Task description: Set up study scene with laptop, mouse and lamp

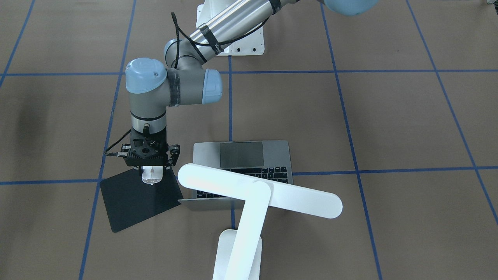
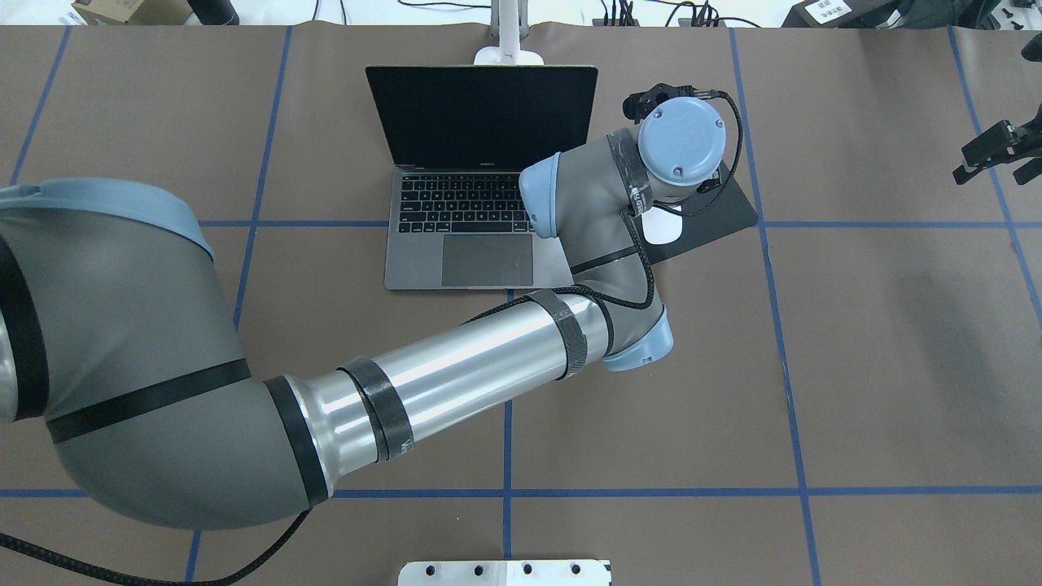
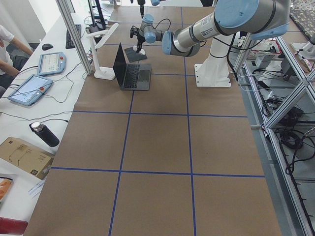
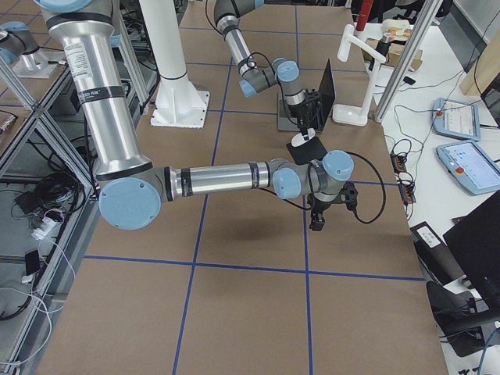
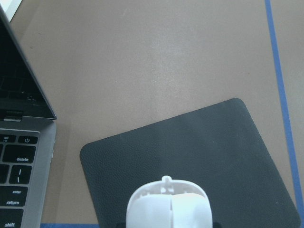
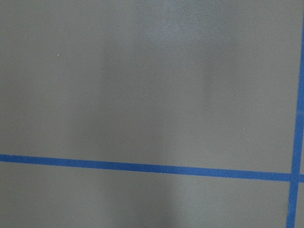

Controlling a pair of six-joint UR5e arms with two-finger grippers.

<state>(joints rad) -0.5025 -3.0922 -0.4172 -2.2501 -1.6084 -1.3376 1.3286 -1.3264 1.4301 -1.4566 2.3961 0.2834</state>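
The laptop (image 2: 472, 203) stands open at the far middle of the table, its screen dark. Behind it is the white lamp (image 1: 260, 190), whose bar head hangs behind the screen. My left arm reaches across to the flat black mat (image 1: 132, 202) beside the laptop. There my left gripper (image 1: 151, 166) points down at a slant and is shut on the white mouse (image 5: 168, 204), low over the mat's near part; I cannot tell whether the mouse touches the mat. My right gripper (image 2: 962, 163) hovers open and holds nothing at the right side of the table, well away from the mat.
The white bolted pedestal (image 1: 249, 42) stands at the robot's side of the table. Blue tape lines (image 6: 142, 165) cross the brown table cover. Beyond the lamp is a side table with tablets (image 3: 29, 88), a bottle (image 3: 44, 133) and a seated person (image 3: 5, 54).
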